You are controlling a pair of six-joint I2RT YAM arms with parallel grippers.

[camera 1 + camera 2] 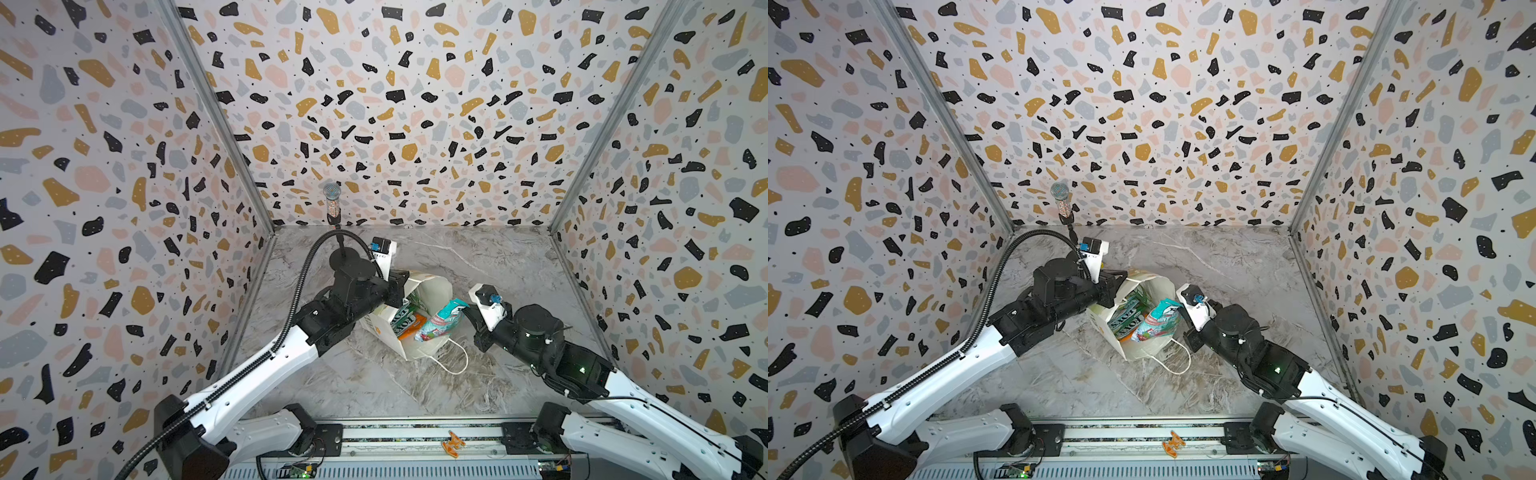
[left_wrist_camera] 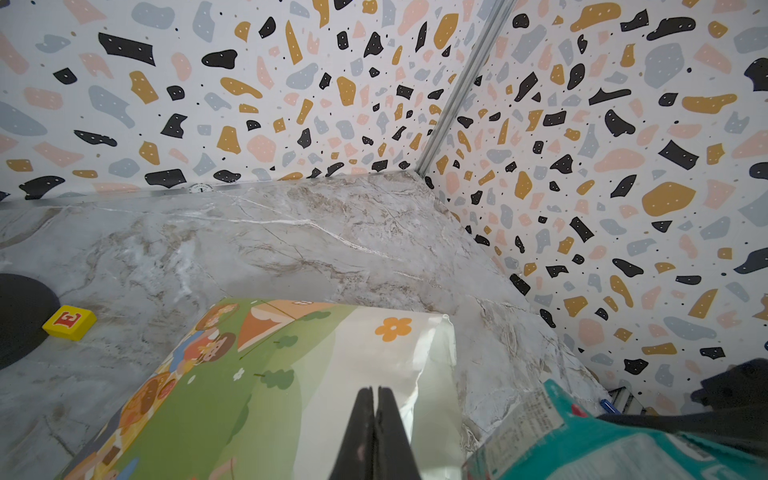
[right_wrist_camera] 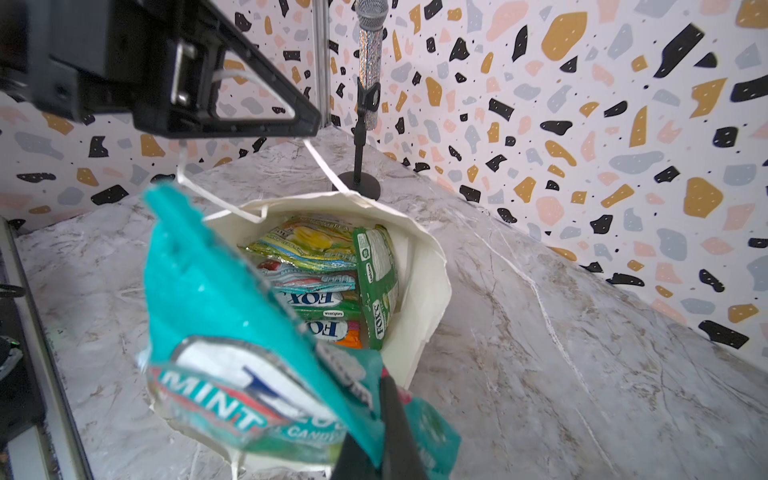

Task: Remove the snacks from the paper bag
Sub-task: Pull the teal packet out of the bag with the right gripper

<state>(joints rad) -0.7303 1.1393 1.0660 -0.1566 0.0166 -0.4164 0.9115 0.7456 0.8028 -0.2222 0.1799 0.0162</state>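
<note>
- Right wrist view: my right gripper (image 3: 376,419) is clamped on a teal packet (image 3: 216,299). The packet sits right against the fingers at the bag's mouth, and I read "MINT" and part of "CANDY" on it.
- Just past that packet, the paper bag (image 3: 424,266) is tipped over on the marble table (image 3: 582,332), mouth open toward this gripper.
- Deeper inside, the other snacks (image 3: 316,270) are stacked. "FOX'S" shows on a green packet (image 3: 376,291) standing on edge and on the flat ones beside it, above small print that looks like "SAVORIA".
- Beyond the far rim, my left gripper (image 3: 308,126) is pinched shut on the bag's white cord handle (image 3: 328,170).
- Left wrist view: beneath those closed fingers (image 2: 363,424), the bag's side carries a cartoon meadow with an orange flower.
- Well off to one side of that gripper lies a yellow cube (image 2: 70,322) with a red "E".
- Farthest from my right gripper stands a microphone (image 3: 370,62).
</note>
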